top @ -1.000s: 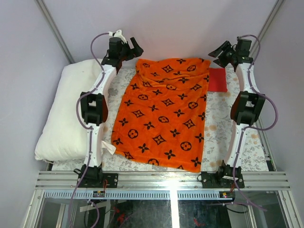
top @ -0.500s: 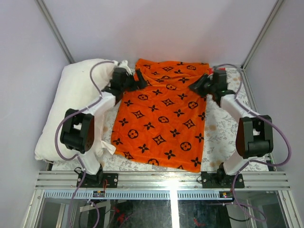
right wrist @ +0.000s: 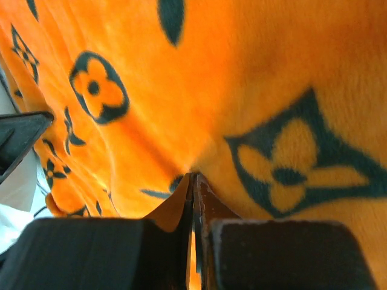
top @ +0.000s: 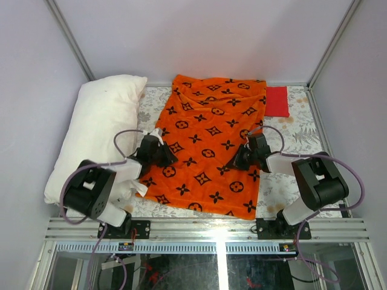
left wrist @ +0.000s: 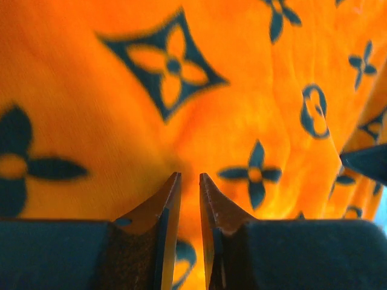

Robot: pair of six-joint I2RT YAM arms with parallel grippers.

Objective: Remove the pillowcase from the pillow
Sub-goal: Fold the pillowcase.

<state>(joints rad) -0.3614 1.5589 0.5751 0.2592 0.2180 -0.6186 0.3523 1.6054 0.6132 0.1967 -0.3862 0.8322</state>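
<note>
Pillowcase (top: 211, 121): bright orange, plush-looking, printed all over in black with four-petal flowers, pointed stars and ringed-flower circles. Empty, off the pillow (top: 97, 136). Spread flat over the middle of the floral table cover (top: 284, 142), running from 12 o'clock down to 6 o'clock. Rumpled in loose folds along the far hem at 12, smoother through the middle. Near hem at 6, just short of the metal rail (top: 205, 228). Left edge slanted, right edge nearly straight.

Pillow: plain white, plump, bare, at 9 o'clock along the left wall. Just beside the pillowcase, with a strip of floral cover between.

Left gripper (top: 168, 154): down on the pillowcase's left edge, about 8 o'clock from the cloth's centre, pointing toward 3. In the wrist view, fingertips (left wrist: 163, 205) pressed into the orange pile, jaws almost together with only a thin slit. Creases converging at the tips, but no fabric pinched between them.

Right gripper (top: 239, 161): on the right part of the cloth, about 4 o'clock from centre, pointing toward 9. In the wrist view, jaws fully together, tips buried at a crease, nipping a fold of orange. Diamond flower motif at 3 o'clock of the tips.

Red cloth (top: 277, 101): plain, folded, at 1 o'clock, right against the pillowcase's far right corner.

Both arms folded low, elbows near 7 and 5.
</note>
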